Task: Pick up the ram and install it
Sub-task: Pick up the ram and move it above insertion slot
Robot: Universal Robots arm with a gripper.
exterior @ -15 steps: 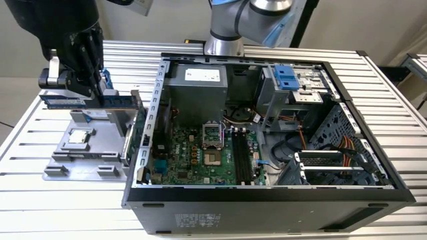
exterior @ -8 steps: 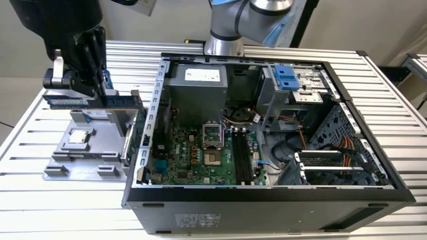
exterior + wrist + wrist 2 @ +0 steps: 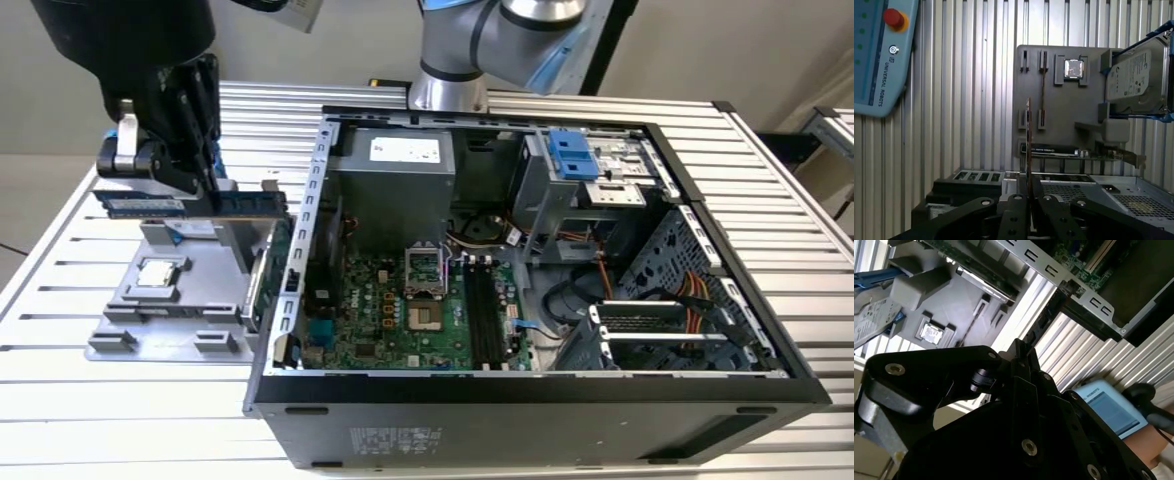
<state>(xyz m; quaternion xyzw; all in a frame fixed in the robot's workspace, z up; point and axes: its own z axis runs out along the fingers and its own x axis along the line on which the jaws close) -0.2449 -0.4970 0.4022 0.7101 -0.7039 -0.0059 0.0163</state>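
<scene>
I have the ram point(image 3: 194, 206) clamped in the claw point(image 3: 200, 186), held above the grey holder point(image 3: 160, 325) on the desk point(image 3: 134, 420), just beside the open case point(image 3: 534, 388). I judge the pick done and the install not begun. Seating it calls for bringing it over the black slots point(image 3: 483, 315) and matching their line. The first wrist view shows the ram edge-on; the exterior view shows its flat side and the slots.

My table point(image 3: 107, 420) is slatted metal. On it: open PC case point(image 3: 534, 425), grey parts fixture point(image 3: 160, 328) just beside it, teach pendant point(image 3: 876, 65).
</scene>
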